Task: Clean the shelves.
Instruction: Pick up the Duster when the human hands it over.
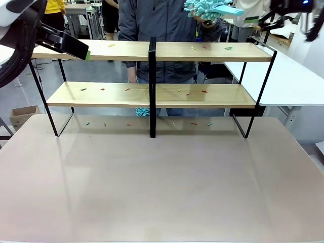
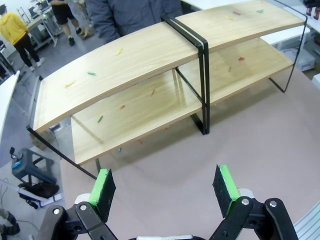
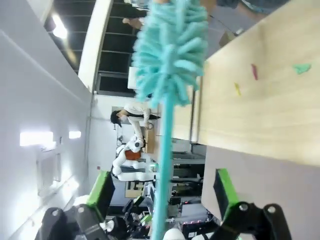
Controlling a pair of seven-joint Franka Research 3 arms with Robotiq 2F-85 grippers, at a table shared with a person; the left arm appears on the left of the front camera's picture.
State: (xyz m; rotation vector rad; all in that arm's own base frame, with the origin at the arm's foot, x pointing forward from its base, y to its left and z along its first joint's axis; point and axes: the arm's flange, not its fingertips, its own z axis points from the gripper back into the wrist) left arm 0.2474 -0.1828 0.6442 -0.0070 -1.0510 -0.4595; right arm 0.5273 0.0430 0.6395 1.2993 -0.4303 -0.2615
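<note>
"Right wrist view: the handle of the teal duster (image 3: pixel 170 60) runs between the wide-spread pads of the right gripper (image 3: pixel 162 190), ungripped. The left gripper (image 2: pixel 165 186) gapes empty."

"Clamp that handle centred first. The shelves (image 1: pixel 131 50) stand across the table (image 1: pixel 162 192), coloured scraps (image 1: pixel 204 91) on both boards."

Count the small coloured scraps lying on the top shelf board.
6 scraps on the top board. Left of the centre post: yellow, green, yellow. Right of it: yellow, red, green. Tinier ones may escape notice.

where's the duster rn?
Front view, upper right: the teal duster is above the right half of the shelves, by the person; its handle runs between the open fingers of the right gripper.
</note>
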